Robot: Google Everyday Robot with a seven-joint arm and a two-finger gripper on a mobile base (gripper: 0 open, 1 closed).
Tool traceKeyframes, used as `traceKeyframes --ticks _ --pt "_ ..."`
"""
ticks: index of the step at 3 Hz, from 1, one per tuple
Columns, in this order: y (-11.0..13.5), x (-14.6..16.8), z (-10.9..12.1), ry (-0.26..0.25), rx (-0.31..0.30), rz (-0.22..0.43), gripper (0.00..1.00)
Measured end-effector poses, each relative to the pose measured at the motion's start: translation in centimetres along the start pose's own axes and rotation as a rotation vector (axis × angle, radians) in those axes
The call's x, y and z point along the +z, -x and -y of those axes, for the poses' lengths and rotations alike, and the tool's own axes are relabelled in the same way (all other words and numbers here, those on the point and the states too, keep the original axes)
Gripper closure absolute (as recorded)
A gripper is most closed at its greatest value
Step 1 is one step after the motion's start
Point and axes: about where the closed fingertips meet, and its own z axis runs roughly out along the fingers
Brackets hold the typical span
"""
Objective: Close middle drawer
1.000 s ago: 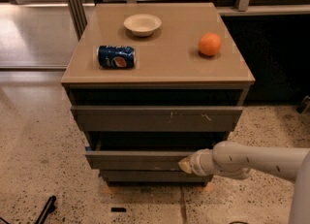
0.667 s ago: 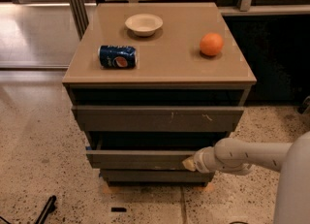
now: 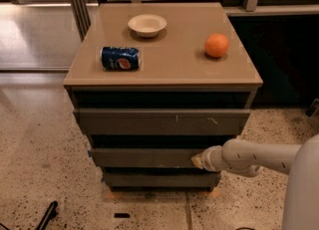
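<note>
Pushing is the step in hand, as we judge it: the gripper (image 3: 198, 161) sits against the front of the middle drawer (image 3: 144, 157), near that front's right end, below the front right corner of the tabletop (image 3: 169, 72). The gripper is pressed together, and only its pale tip shows where it meets the wood. The arm (image 3: 254, 157) reaches in from the right, low and roughly level.

We read the middle drawer as nearly home but not fully shut. Its front seems to stand a little proud of the bottom drawer (image 3: 159, 178) beneath it, with a dark gap above, under the top drawer (image 3: 159, 121); from this high angle the overhang is hard to gauge. What is left, then, is a short straight push until the front lines up with the cabinet.

On top, well away from the work, a bowl (image 3: 147, 25) stands near the back edge, a blue can (image 3: 120, 58) lies towards the left edge, and an orange (image 3: 216, 45) rests towards the right edge.
</note>
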Motion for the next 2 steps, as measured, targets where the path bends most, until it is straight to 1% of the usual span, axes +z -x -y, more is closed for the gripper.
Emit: traceKeyframes --ticks 1,2 --pt "0.0 0.0 0.0 0.0 0.0 0.0 1.0" --pt "1.3 -0.3 1.3 -0.054 -0.002 0.038 1.0"
